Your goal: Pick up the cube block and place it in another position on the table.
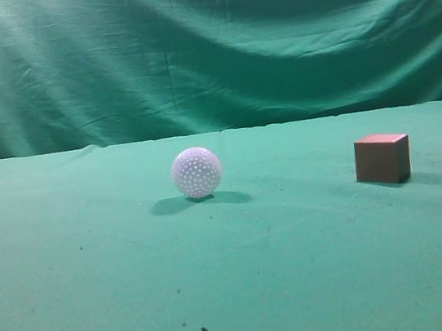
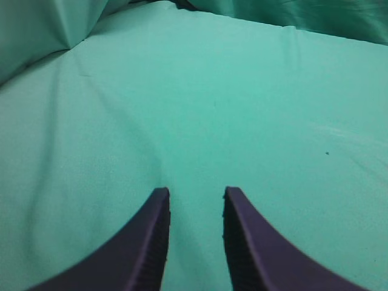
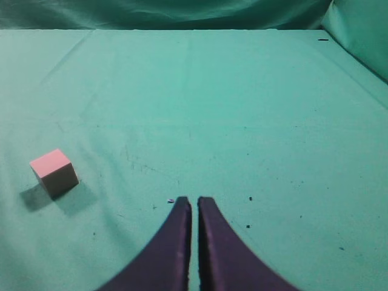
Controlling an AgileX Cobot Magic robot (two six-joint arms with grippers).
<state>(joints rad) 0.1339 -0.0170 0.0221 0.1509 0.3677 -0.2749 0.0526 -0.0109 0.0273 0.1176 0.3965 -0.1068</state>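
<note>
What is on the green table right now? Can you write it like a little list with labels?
cube block: reddish-brown, sits on the right, untouched
ball: white, dimpled, near the middle, apart from the cube
table: green cloth with a few dark specks
left gripper: open, empty, over bare cloth
right gripper: nearly shut, empty; the cube lies to its left in its wrist view
arms in exterior view: none visible

Soft, even light; faint shadows beside the cube block (image 1: 382,158); slightly blurry.
</note>
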